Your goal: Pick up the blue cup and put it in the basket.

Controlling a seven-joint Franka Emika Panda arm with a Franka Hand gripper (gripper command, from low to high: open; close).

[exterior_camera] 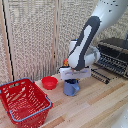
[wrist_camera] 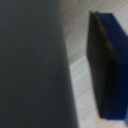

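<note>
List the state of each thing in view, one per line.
Mug: upright on the table, directly under the claw, not lifted.
Claw: down on the mug's top; partly open, closing.
Basket: upright on the table, nothing visible inside.
Red bowl: upright, beside the mug, apart from it.

The blue drinking vessel [exterior_camera: 71, 87] is a small light-blue mug standing upright on the tabletop [exterior_camera: 100, 107], its handle toward the exterior view's right, with the gripping mechanism [exterior_camera: 73, 79] directly over its top. The receptacle [exterior_camera: 24, 102], a red lattice-sided basket with a blue-grey rim handle, sits upright and well apart from the mug, toward the exterior view's left.
</note>
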